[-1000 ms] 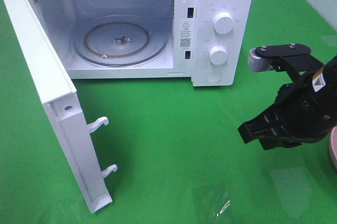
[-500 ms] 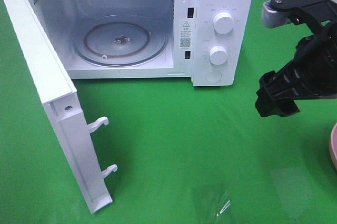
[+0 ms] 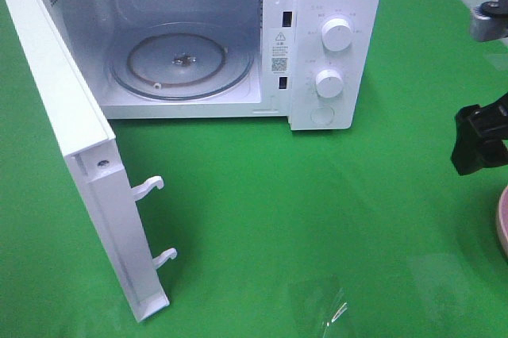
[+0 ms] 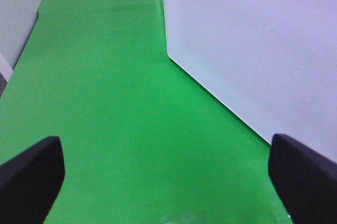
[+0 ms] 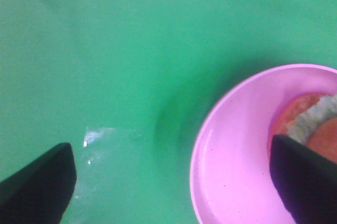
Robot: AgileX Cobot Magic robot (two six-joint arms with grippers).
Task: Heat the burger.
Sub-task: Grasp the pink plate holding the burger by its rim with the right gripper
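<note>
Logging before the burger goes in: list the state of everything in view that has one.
Microwave door: swung wide open.
Turntable: bare, nothing on it.
Burger: lying in the pink bowl, not yet loaded.
Left tool: open, empty.
Right tool: open, empty.

right gripper [image 3: 479, 140] has swung away to rt edge, nr pink bowl [image 3: 502, 227].

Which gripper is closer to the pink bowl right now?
Right. The right gripper hangs open just above the pink bowl, one fingertip over it. The left gripper is far off by the open microwave door, with no bowl in its view.
</note>
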